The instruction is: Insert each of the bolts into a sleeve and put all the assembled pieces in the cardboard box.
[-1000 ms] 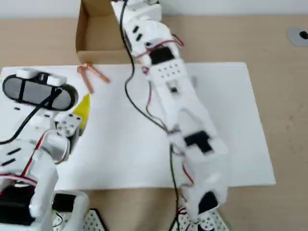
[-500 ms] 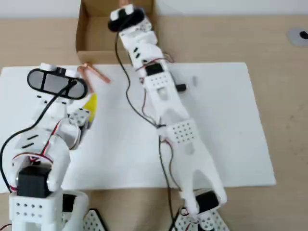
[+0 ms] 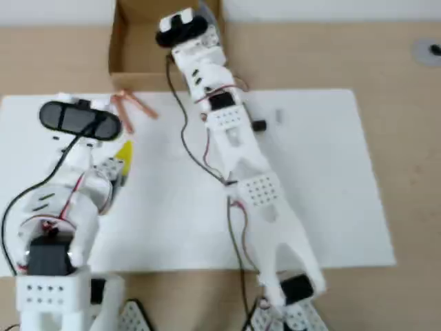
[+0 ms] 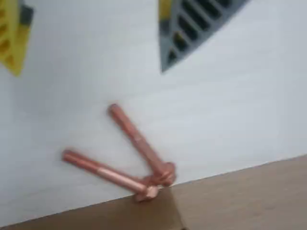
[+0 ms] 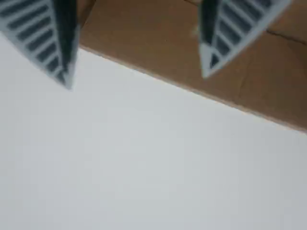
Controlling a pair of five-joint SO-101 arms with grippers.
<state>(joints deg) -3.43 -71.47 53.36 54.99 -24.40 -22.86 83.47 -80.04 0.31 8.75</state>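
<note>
My left gripper (image 4: 88, 67) hangs open just short of two slim copper-coloured metal bolts (image 4: 129, 158), heads touching in a V at the white sheet's (image 3: 310, 207) upper-left edge — stiff, light, apt to roll, so I'd pinch one mid-shank — while my right gripper (image 5: 136, 79) gapes empty by the brown cardboard box (image 3: 117, 48) at top.

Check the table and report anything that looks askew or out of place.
The two copper bolts lie in a V at the white sheet's edge near the cardboard box, heads touching. Neither is assembled yet. Nothing looks spilled or damaged.
</note>
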